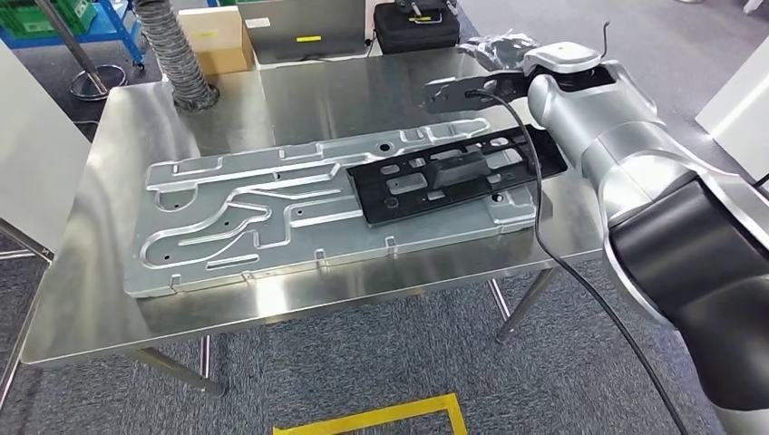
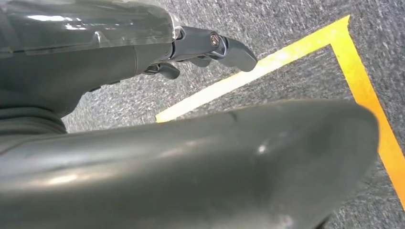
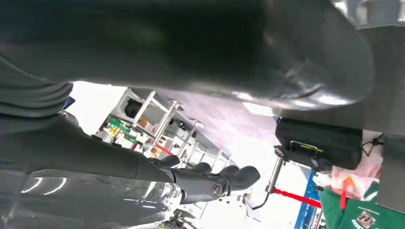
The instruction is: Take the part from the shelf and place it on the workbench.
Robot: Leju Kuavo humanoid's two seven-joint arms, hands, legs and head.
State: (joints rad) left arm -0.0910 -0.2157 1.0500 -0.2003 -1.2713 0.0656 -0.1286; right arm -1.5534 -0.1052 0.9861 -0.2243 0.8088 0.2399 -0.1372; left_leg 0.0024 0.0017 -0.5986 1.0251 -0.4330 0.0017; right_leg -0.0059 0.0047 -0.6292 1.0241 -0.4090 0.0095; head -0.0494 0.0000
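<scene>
The black plastic part [image 1: 453, 172] lies flat on a large silver stamped metal panel [image 1: 263, 217], toward its right end, on the steel workbench [image 1: 91, 299]. My right hand [image 1: 490, 68] hovers above the bench's far right corner, beyond the part and apart from it. In the right wrist view its dark fingers [image 3: 210, 183] stretch out away from the thumb with nothing between them. My left hand [image 2: 205, 45] hangs over the carpet, fingers extended and holding nothing.
A corrugated grey hose [image 1: 177, 54] stands on the bench's far left corner. Behind the bench sit a cardboard box [image 1: 216, 38] and a black case [image 1: 415, 27]. Yellow tape [image 1: 381, 419] marks the carpet in front. A white panel [image 1: 27, 154] stands at left.
</scene>
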